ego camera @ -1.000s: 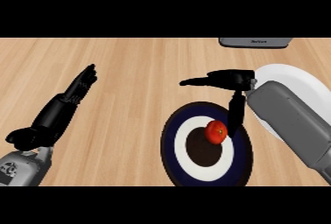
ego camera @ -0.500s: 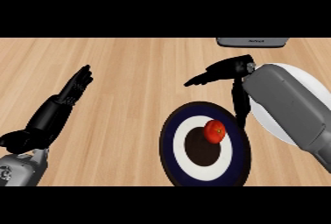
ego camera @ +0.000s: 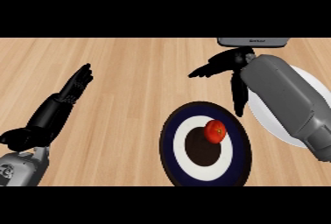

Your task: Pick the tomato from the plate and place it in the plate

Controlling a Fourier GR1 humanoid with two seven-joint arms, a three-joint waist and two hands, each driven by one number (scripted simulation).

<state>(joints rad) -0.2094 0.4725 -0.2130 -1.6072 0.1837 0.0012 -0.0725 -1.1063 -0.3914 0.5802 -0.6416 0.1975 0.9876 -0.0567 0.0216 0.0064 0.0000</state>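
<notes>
Tomato (ego camera: 216, 131) sits on dark-rimmed plate (ego camera: 173, 148), right of its brown centre. My right hand (ego camera: 223, 65) above it, apart, fingers relaxed, holding nothing. White plate (ego camera: 266, 117) under my right forearm. My left hand (ego camera: 72, 87) rests open at left.

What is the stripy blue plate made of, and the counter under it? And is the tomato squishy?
The blue plate looks like glazed ceramic: smooth rings of dark blue, white and brown, though plastic is possible. The counter looks like light wood, with long grain lines and plank seams. The tomato has smooth, shiny red skin with a small highlight; whether it is squishy cannot be told from here.
</notes>
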